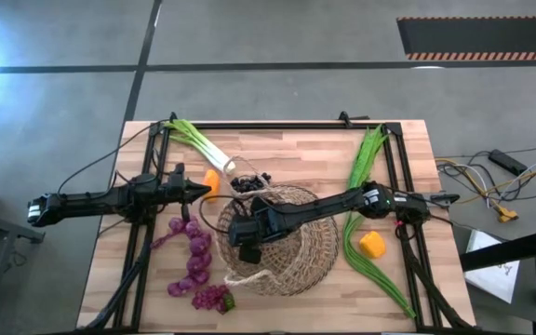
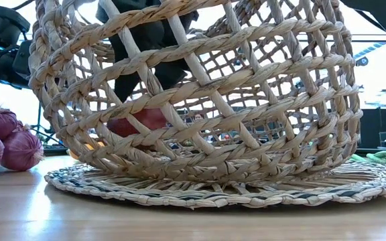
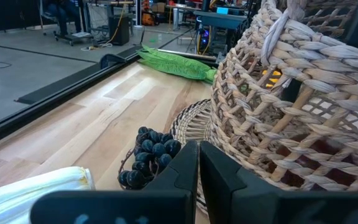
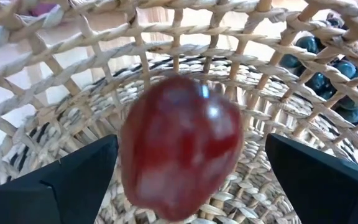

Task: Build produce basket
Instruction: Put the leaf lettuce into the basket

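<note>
The pale wicker basket [image 1: 277,247] stands mid-table on a flat woven round mat [image 2: 213,191]. My right gripper [image 1: 247,244] reaches into it, open. Its fingers stand wide on either side of the red apple [image 4: 179,143], which is low inside the basket [image 2: 139,124]. My left gripper [image 1: 203,190] is shut and hovers left of the basket, beside an orange piece [image 1: 212,180] and near the dark grapes [image 3: 148,158]. The leek [image 1: 203,144] lies at the far left. Purple bunches [image 1: 192,251] and a pink-red bunch [image 1: 214,298] lie near the left.
Long green leaves [image 1: 366,163] lie to the right of the basket, with more green leaves [image 1: 370,265] nearer me. Another orange piece [image 1: 371,245] sits between them. A black frame [image 1: 156,140] runs around the table. Bare wood shows at the far middle and near right.
</note>
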Robot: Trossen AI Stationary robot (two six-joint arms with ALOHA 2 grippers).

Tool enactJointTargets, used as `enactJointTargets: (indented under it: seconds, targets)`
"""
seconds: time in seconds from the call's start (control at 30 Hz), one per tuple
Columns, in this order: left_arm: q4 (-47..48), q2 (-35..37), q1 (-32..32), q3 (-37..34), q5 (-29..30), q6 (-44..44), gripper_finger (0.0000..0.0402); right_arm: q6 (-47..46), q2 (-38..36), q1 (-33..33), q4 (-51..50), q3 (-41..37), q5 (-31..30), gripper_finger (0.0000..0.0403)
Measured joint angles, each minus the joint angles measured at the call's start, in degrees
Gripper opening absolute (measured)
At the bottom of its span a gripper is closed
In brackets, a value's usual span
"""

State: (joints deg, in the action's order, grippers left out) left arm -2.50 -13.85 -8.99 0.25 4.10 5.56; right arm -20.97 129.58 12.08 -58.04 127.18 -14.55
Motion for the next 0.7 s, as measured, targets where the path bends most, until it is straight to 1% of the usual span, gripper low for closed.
enactJointTargets:
  seconds: [0.1,0.2,0.3,0.43,0.53,0.7]
  targets:
    - [0.01,0.0,0.01,0.0,0.0,-0.02,0.0,1.09,0.0,0.06,0.0,-0.05,-0.02,0.04]
    - [0.01,0.0,0.0,0.0,0.0,-0.02,0.0,4.46,-0.02,0.55,-1.15,0.46,0.82,0.04]
    - [0.01,0.0,0.01,0.0,0.02,-0.01,0.0,5.51,-0.04,1.25,-3.38,2.52,1.52,0.04]
    - [0.0,0.0,0.01,0.0,0.02,-0.01,0.0,5.28,-0.15,1.84,-8.45,7.7,1.56,0.04]
    - [0.0,0.0,0.01,0.0,0.02,-0.02,0.0,4.57,-3.08,2.22,-8.48,7.06,1.97,0.04]
    - [-0.01,0.0,-0.01,0.0,0.0,-0.02,0.0,3.79,-8.59,3.99,-7.5,7.5,5.38,0.04]
